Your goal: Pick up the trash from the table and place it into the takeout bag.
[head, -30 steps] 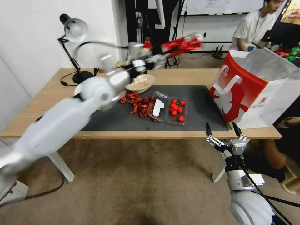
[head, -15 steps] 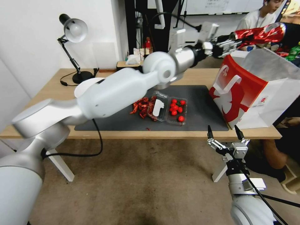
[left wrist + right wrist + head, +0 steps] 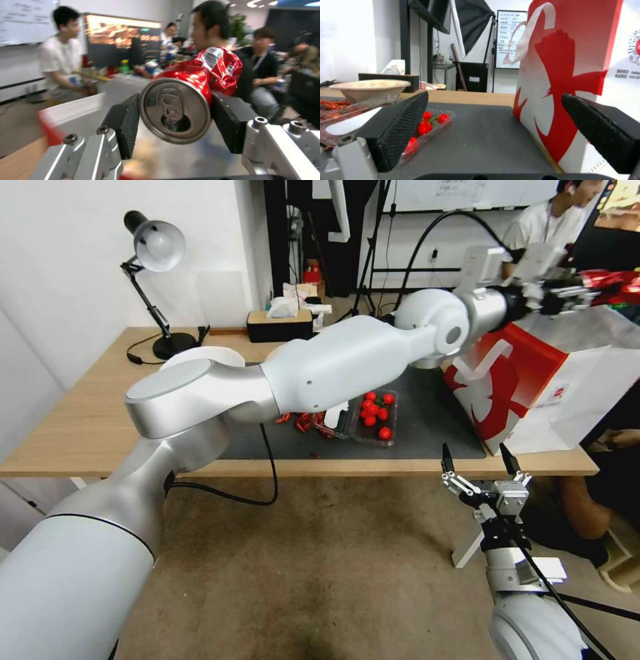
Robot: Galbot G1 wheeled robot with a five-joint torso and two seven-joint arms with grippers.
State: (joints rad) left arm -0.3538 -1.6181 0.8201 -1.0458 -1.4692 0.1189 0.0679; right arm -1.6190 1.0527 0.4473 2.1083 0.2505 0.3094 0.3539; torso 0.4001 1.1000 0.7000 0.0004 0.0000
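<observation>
Our left gripper [image 3: 175, 117] squeezes the crushed red can [image 3: 186, 100] over the takeout bag [image 3: 533, 380] at 2 o'clock, not dropped yet. Right gripper [image 3: 477, 463] waits wide open w/ nothing. Beige shallow bowl [image 3: 370, 88] still left.

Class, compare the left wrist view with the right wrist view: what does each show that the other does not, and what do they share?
Left wrist view alone: the left gripper shut on the crushed can, its pull-tab end toward the camera, held above the bag's open top, with people seated behind.

Right wrist view alone: the right gripper open and low before the table, the bag's handle, the tray of tomatoes, the beige bowl and the dark mat.

Both: the takeout bag, its red face.
</observation>
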